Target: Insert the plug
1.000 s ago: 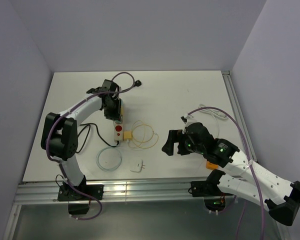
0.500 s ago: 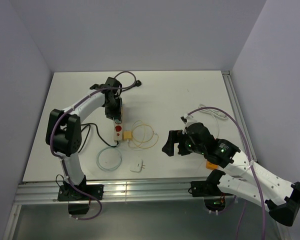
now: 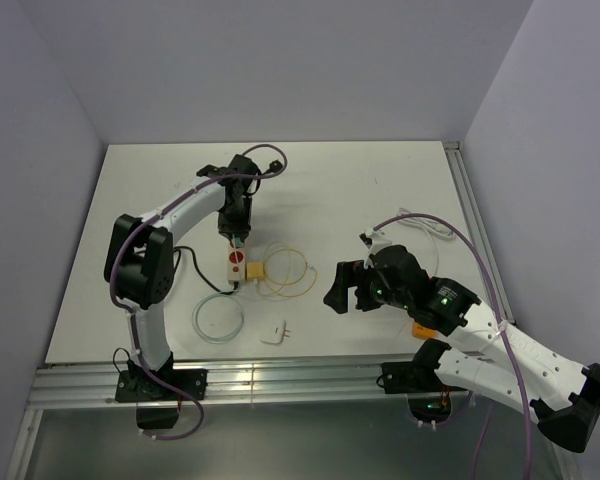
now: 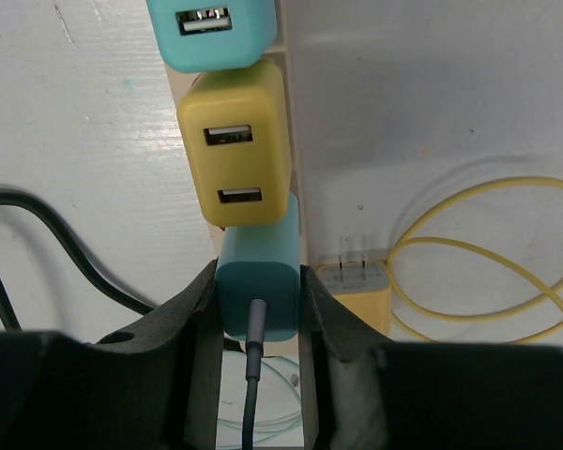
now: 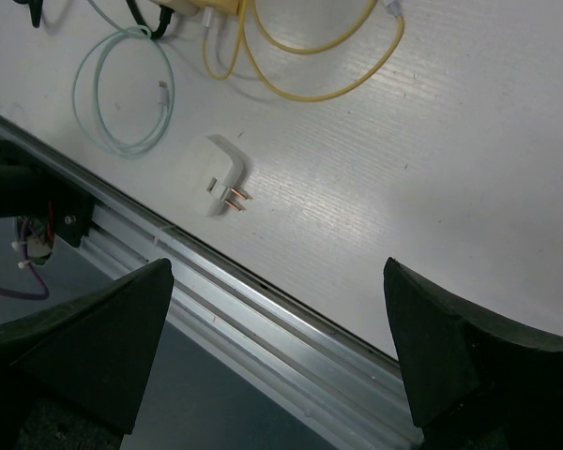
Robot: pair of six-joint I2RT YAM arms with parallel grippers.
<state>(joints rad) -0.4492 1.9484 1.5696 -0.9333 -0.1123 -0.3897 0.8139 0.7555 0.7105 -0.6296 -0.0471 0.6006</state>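
In the left wrist view my left gripper [image 4: 258,281] is shut on a teal plug [image 4: 258,258] with a grey cable running out of its back. The plug sits right against a yellow two-port charger [image 4: 235,159] on the white power strip [image 4: 288,122], and another teal charger [image 4: 211,33] stands beyond. Its prongs are hidden, so I cannot tell whether they are seated. From above, the left gripper [image 3: 236,228] covers the strip [image 3: 237,265] above its red switch. My right gripper [image 3: 342,288] hovers open and empty to the right.
A yellow charger [image 4: 361,286] with bare prongs lies beside the strip, its yellow cable [image 3: 288,272] looped to the right. A white plug [image 5: 223,176] and a coiled teal cable [image 5: 122,94] lie near the front metal rail [image 5: 263,309]. A black cord [image 4: 66,244] runs to the left.
The left arm has swung to the right and its gripper has turned slightly in place over the strip, still holding the plug. The right arm has not moved.
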